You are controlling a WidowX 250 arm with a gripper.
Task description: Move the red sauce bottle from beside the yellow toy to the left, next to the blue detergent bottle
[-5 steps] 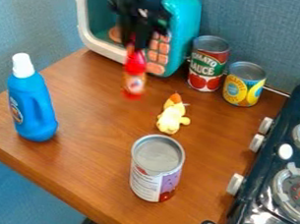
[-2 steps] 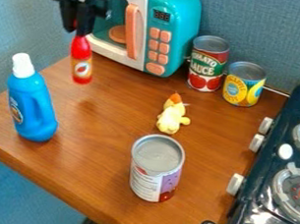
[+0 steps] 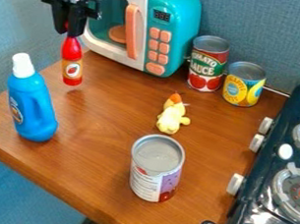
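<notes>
The black gripper (image 3: 69, 28) hangs at the upper left, in front of the toy microwave's left side, shut on the top of a small red sauce bottle (image 3: 72, 62). The bottle hangs upright with its base a little above the wooden table (image 3: 105, 130). Below and to its left stands a blue bottle with a white cap (image 3: 32, 104). A yellow plush toy (image 3: 172, 117) lies near the table's middle, well to the right of the red bottle.
A teal and white toy microwave (image 3: 175, 17) stands at the back. Right of it are a tomato sauce can (image 3: 208, 65) and a yellow-labelled can (image 3: 244, 85). A larger can (image 3: 156, 169) stands in front, and a dark toy stove (image 3: 270, 193) lies along the right.
The gripper has moved left with the red bottle, away from in front of the microwave's door and buttons. The other objects have stayed where they were.
</notes>
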